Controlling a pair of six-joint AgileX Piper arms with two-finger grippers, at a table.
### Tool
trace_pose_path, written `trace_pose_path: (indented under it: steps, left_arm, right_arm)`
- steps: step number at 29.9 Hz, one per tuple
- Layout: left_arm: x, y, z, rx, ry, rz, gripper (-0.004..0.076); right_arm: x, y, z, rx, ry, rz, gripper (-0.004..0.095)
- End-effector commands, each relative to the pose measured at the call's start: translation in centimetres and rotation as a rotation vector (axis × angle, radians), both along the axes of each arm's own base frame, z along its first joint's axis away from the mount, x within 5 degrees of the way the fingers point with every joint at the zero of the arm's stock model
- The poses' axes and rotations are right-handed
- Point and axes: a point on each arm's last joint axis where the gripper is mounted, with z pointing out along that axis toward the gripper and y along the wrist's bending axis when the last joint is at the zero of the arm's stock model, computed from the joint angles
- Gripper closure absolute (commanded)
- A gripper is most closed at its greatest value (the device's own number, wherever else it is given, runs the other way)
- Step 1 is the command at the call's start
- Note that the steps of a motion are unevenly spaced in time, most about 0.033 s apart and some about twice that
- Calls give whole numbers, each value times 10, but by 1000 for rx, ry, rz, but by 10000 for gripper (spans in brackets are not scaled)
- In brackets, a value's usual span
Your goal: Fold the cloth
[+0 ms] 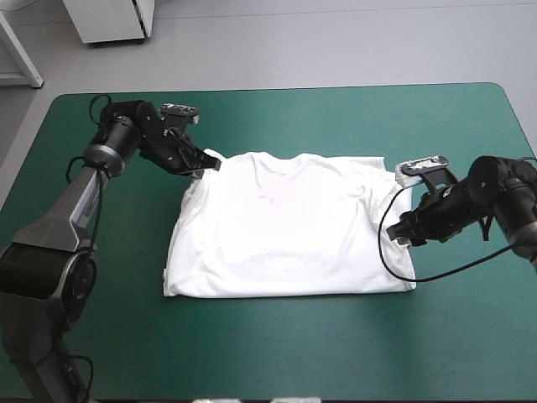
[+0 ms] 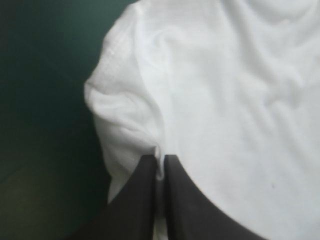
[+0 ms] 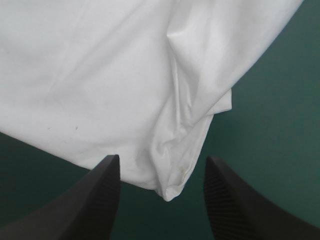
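The T-shirt (image 1: 285, 235) lies spread flat on the teal-green cover (image 1: 277, 361) at the middle of the table. It is white and roughly rectangular in outline, with the neckline toward the far edge. Light wrinkles cross the part nearest the neckline; the near hem runs fairly straight.

Left gripper (image 1: 205, 165): stationed at the garment's far-left corner, at the shoulder. In the left wrist view its black fingers (image 2: 137, 200) meet in a narrow arch with a thin pinch of white fabric caught between the tips — clenched on the T-shirt. The cloth bunches into a rounded fold just ahead of the tips, with bare cover beside it.

Right gripper (image 1: 401, 232): stationed at the garment's right edge, about midway along that side. In the right wrist view its black fingers (image 3: 97, 200) stand well apart — released, grasping nothing. A creased, doubled-over corner of the T-shirt lies between them.
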Motion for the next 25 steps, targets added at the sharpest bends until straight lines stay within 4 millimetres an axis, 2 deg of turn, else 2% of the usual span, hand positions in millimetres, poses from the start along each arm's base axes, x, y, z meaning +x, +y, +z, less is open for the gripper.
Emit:
trace_pose_path:
  steps: [1,4,9,14,17,20,22,25]
  left_arm:
    - [-6,-21,20,-52,-73,-25,733]
    - [0,-30,0,-38,-23,-41,733]
    - [13,-32,-29,-14,23,-34,733]
    - [19,-34,-48,0,54,-32,733]
    - [18,-34,-47,-4,63,-34,732]
    - [14,-34,-37,-16,49,-56,701]
    - [10,-34,-29,-24,42,-65,650]
    - [3,-34,-18,-37,42,-81,521]
  right_arm:
    - [-4,2,18,22,-69,1,422]
    - [-4,2,18,24,-67,2,422]
    - [-4,2,18,23,-62,3,422]
    - [-4,2,18,23,-64,3,421]
    - [-4,2,18,23,-64,3,421]
    - [-4,2,18,23,-64,3,422]
    - [-4,2,18,23,-64,3,422]
    - [-4,2,18,23,-64,3,421]
